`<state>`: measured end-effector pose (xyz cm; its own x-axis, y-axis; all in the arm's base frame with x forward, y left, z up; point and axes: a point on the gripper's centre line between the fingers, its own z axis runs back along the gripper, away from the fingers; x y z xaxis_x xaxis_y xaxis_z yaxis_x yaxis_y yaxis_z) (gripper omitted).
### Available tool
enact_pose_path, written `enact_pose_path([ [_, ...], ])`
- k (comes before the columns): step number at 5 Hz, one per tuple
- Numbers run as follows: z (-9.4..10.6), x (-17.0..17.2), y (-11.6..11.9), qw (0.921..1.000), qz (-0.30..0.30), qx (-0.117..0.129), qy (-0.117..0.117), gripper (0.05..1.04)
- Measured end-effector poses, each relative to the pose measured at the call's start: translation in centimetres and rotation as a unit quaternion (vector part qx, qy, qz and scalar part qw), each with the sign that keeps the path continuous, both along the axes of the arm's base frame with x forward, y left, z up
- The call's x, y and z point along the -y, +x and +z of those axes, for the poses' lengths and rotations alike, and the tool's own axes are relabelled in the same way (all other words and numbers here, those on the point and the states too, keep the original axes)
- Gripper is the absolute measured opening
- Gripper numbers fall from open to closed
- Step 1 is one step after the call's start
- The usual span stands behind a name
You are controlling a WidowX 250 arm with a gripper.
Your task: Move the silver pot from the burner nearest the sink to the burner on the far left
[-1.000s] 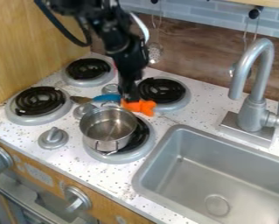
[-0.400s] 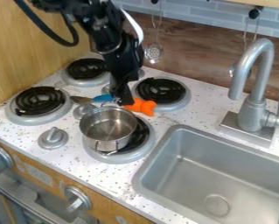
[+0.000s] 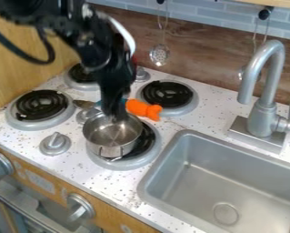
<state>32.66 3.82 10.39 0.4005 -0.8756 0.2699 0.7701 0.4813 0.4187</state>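
Lining the upper left of the frame, a light wood panel (image 3: 4, 82) meets a speckled white countertop (image 3: 32, 144). At left, just below mid-height of the panel, is a black coil burner (image 3: 40, 105); to its lower right sits a gray stove knob (image 3: 55, 143). The black robot arm comes in from the upper left, and its gripper (image 3: 115, 116) hangs at the far rim of a shiny metal saucepan (image 3: 113, 138), left of center. Whether the gripper is spread or pressed together, or touches the pan, I cannot tell. The saucepan stands upright, partly over the front right burner (image 3: 146, 141). Just right of the gripper lies an orange object (image 3: 144, 109), near the back right burner (image 3: 167, 93). Above it hangs a slotted spoon (image 3: 160, 55). A metal sink (image 3: 189, 182) occupies the lower right, with a curved gray faucet (image 3: 265, 109) behind it.
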Motion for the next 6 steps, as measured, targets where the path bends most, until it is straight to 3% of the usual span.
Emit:
enact_pose_path([
  [1,0.3,1.3,-0.6,0.9979,0.056,0.01,-0.03,1.001],
  [2,-0.1,1.4,-1.1,0.9885,0.145,-0.007,-0.043,1.001],
  [3,-0.4,1.6,-0.8,0.9826,0.18,-0.015,-0.043,1.001],
  [4,-1.8,2.2,0.1,0.9778,0.195,-0.053,-0.057,1.001],
  [6,-2.3,4.5,0.4,0.9722,0.209,-0.073,-0.078,1.001],
])
